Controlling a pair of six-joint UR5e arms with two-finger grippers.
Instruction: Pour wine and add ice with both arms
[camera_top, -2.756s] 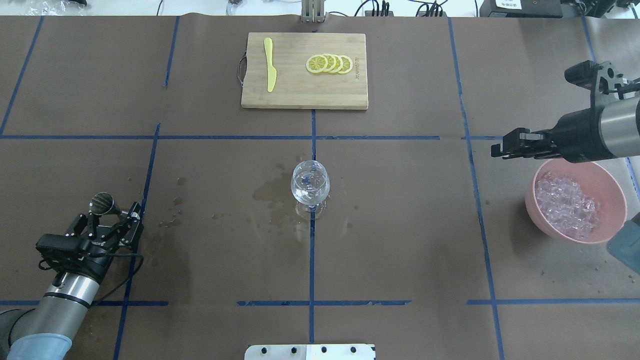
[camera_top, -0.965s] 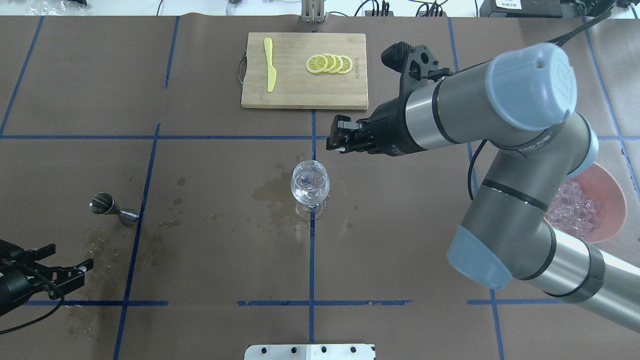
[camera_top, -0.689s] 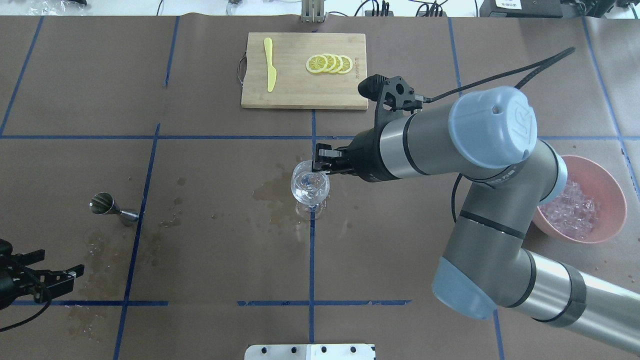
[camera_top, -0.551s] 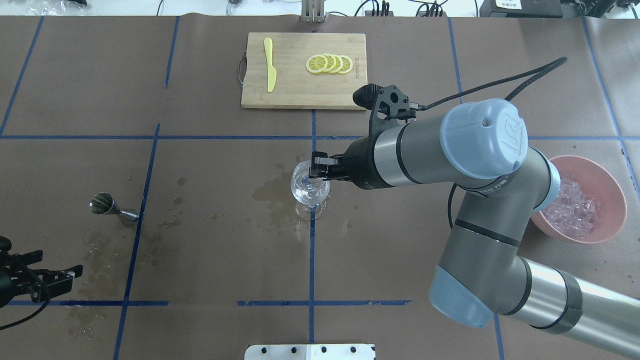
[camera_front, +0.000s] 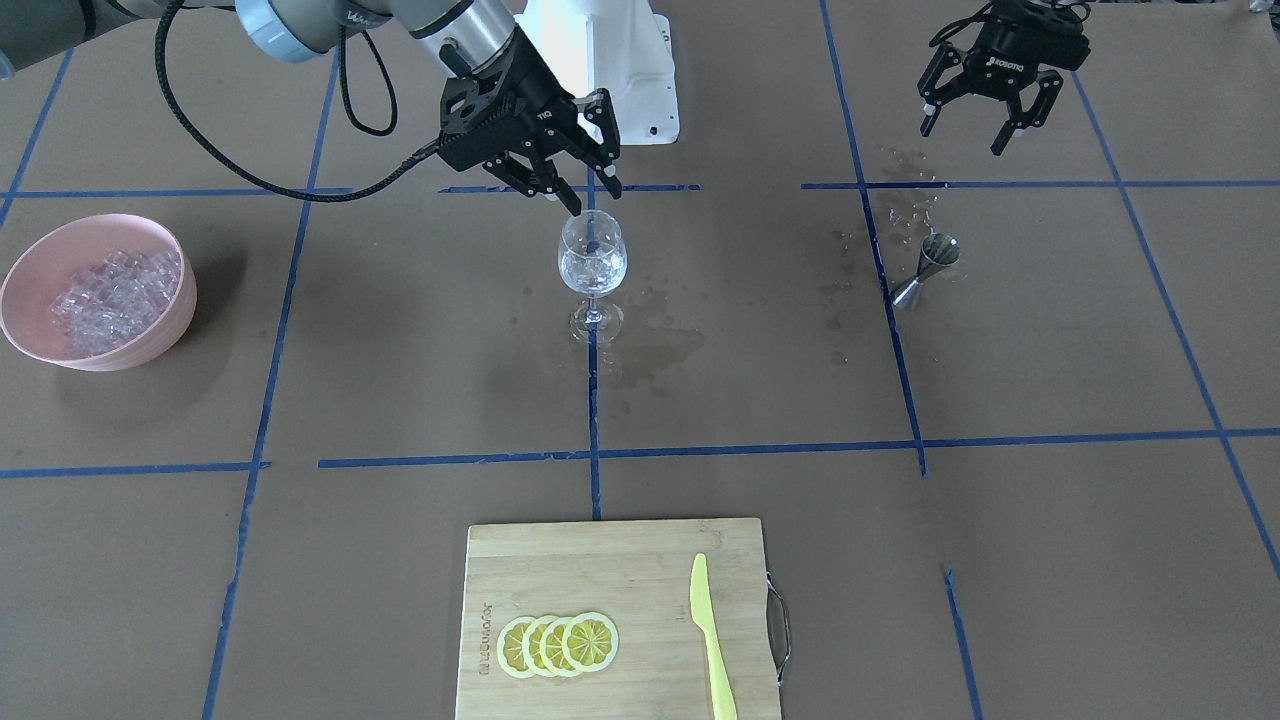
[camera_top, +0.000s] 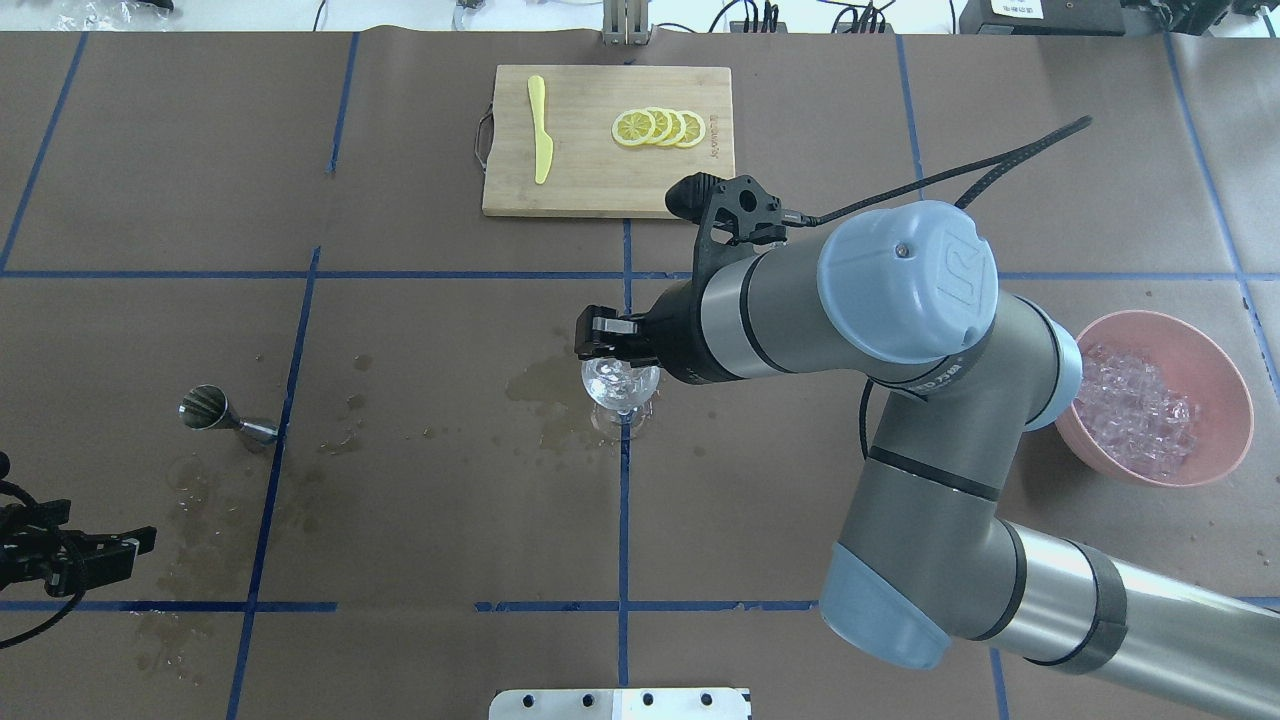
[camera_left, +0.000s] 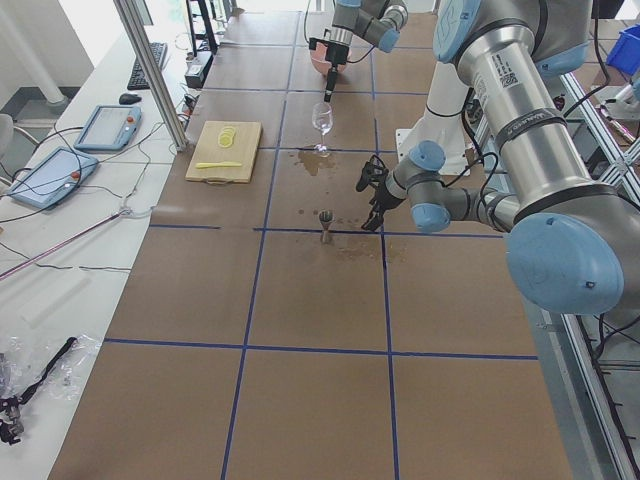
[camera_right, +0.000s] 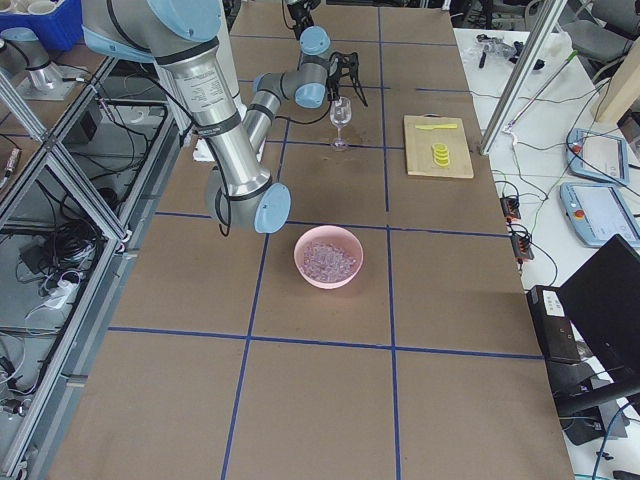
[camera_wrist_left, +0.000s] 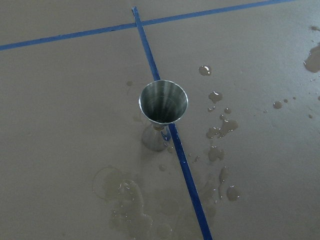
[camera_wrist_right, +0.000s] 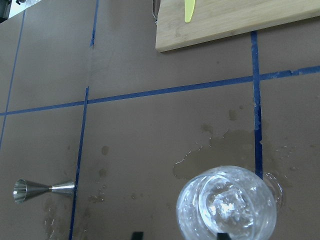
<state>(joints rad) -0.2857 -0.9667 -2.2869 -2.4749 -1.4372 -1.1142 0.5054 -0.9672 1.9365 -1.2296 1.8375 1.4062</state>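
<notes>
Sweeping in from the pink bowl (camera_top: 1215, 350) at the right edge of the overhead view, the right gripper (camera_front: 585, 195) has crossed to mid-frame. Over the last half second it has slid a little further left across the mouth of the wine glass (camera_front: 592, 262). The left gripper (camera_front: 968, 125) has meanwhile backed into the lower-left corner, leaving the jigger (camera_wrist_left: 163, 102) alone.

We read the placement as deliberate. The right gripper hangs just above the rim, so that whatever it lets go lands in the glass and not on the brown paper (camera_front: 400, 350), while the left keeps out of the centre. The jigger stands upright on a blue tape line (camera_wrist_left: 186, 172), ringed by wet spots, which suggests to us that the pouring is done. We cannot pick out the wine itself, though damp patches (camera_front: 660, 345) darken the paper beside the glass's foot.

The right gripper's jaws are only partly open and hold nothing we can see. Their two tips just show at the bottom edge of the wrist view, one over the glass and one to its left. Inside the glass sit clear cubes (camera_wrist_right: 227, 197). The rest of the ice (camera_front: 115, 290) is heaped in the bowl at centre-left of the front view. In the upper right of that view, the left gripper is spread and likewise empty.
</notes>
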